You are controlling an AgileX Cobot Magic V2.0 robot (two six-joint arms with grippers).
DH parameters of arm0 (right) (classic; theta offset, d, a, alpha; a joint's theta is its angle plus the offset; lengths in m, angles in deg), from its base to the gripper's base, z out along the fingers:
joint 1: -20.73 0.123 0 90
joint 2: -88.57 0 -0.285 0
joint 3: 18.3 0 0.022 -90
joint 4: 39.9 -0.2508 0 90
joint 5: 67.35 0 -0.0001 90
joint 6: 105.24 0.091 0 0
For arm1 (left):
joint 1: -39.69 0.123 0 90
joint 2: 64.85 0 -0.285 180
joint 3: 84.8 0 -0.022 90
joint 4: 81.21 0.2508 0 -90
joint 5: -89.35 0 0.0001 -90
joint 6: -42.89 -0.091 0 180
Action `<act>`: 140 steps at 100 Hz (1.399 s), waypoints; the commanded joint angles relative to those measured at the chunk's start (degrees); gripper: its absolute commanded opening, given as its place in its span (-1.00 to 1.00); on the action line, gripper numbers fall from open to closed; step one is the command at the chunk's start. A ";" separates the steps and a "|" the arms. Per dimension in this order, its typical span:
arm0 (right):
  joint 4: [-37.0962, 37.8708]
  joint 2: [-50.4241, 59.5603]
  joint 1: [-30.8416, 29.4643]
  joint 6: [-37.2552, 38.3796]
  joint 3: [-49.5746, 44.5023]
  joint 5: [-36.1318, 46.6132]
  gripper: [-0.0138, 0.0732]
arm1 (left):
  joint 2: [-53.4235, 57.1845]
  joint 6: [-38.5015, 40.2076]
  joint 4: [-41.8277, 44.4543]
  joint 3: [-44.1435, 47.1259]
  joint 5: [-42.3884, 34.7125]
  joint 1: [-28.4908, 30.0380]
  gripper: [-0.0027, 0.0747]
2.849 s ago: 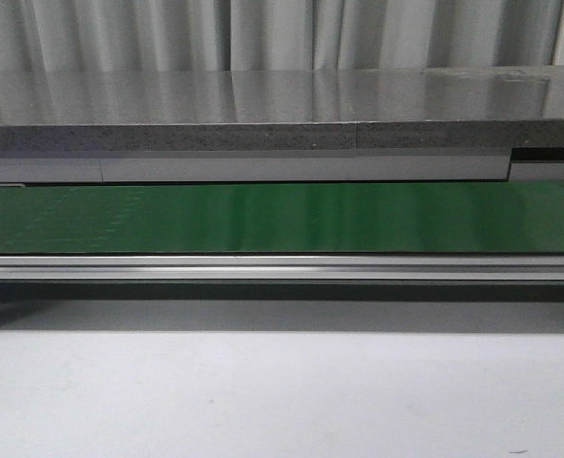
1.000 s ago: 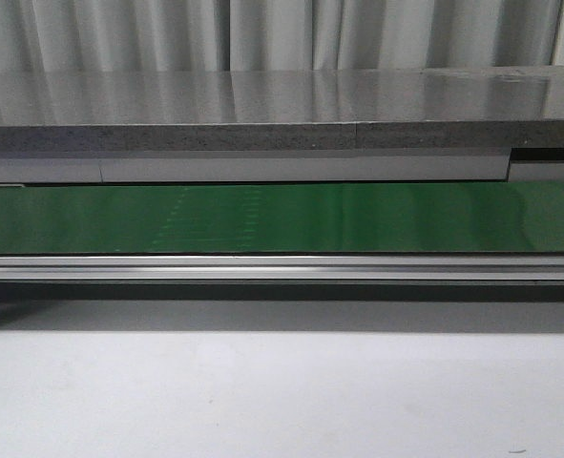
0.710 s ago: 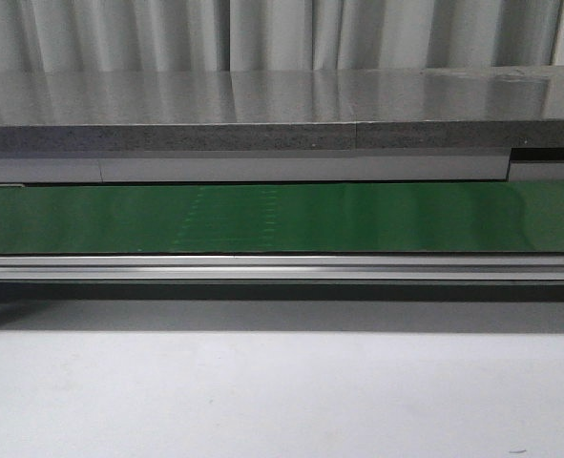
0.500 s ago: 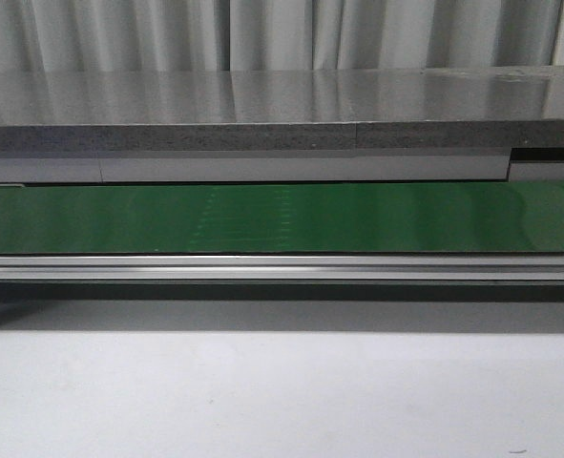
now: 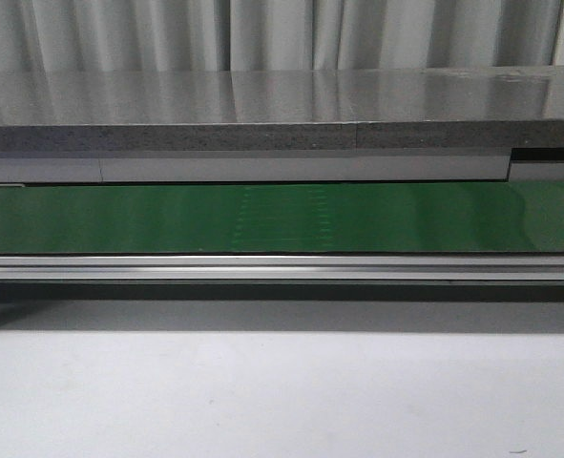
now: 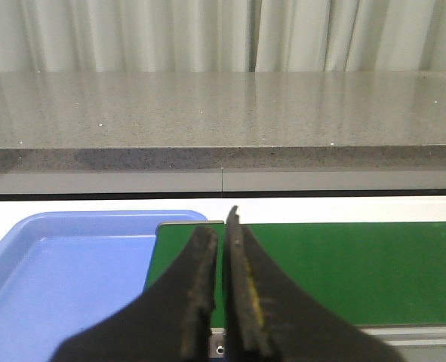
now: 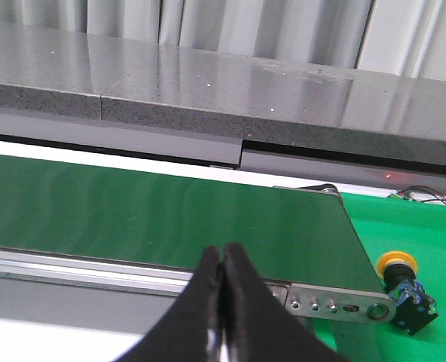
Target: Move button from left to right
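Across the front view runs a green conveyor belt [image 5: 282,218], framed below by an aluminium rail [image 5: 282,267] and backed by a grey speckled stone counter [image 5: 262,110] with pale curtains [image 5: 262,33] behind it; nearer the camera lies a plain white surface [image 5: 282,391]. Neither arm shows in this view, and nothing rides on the stretch of belt seen here.

In the right wrist view, the button [image 7: 405,288] rests on a bright green mat [image 7: 419,234] just past the end of the belt, close beside the metal end plate [image 7: 336,305] of the conveyor frame. Its yellow-orange cap faces up and toward the belt's end, the black body with small coloured marks tilted below it. The right gripper [image 7: 222,302] hangs over the rail, well apart from the button, its dark jaws pressed together with nothing between them.

In the left wrist view, the left gripper [image 6: 219,279] sits above the other end of the belt, where a blue plastic tray [image 6: 64,271] lies just beside the conveyor. Its black jaws stand nearly together, only a thin slit between them, and they hold nothing. No button appears in the tray as far as this view shows.
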 commanded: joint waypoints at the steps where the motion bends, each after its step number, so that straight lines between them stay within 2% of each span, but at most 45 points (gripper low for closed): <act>1: -0.06 0.94 -0.44 -0.03 -0.02 4.86 -0.84 | -0.34 0.01 -0.48 -1.60 -4.54 -0.55 -0.92; 60: -0.06 0.94 -0.44 -0.03 -0.02 4.86 -0.84 | -0.20 0.11 1.70 -1.57 -6.25 -0.55 -0.92; 65: -0.06 0.94 -0.44 -0.03 -0.02 4.86 -0.84 | 0.04 2.54 4.77 -1.34 -6.25 -0.55 -0.92; 77: -0.06 0.94 -0.44 -0.03 -0.02 4.86 -0.84 | 2.09 15.70 16.49 0.73 -6.81 -0.55 -0.92; 81: -0.06 0.94 -0.44 -0.03 -0.02 4.86 -0.84 | 2.91 18.31 17.57 1.70 -6.81 -0.55 -0.92; 127: -0.06 0.94 -0.44 -0.03 -0.02 4.86 -0.84 | 16.92 18.56 17.46 13.38 -6.81 -0.55 -0.92; 140: -0.06 0.94 -0.44 -0.03 -0.02 4.86 -0.84 | 18.36 18.56 17.46 13.39 -3.71 -0.44 -0.92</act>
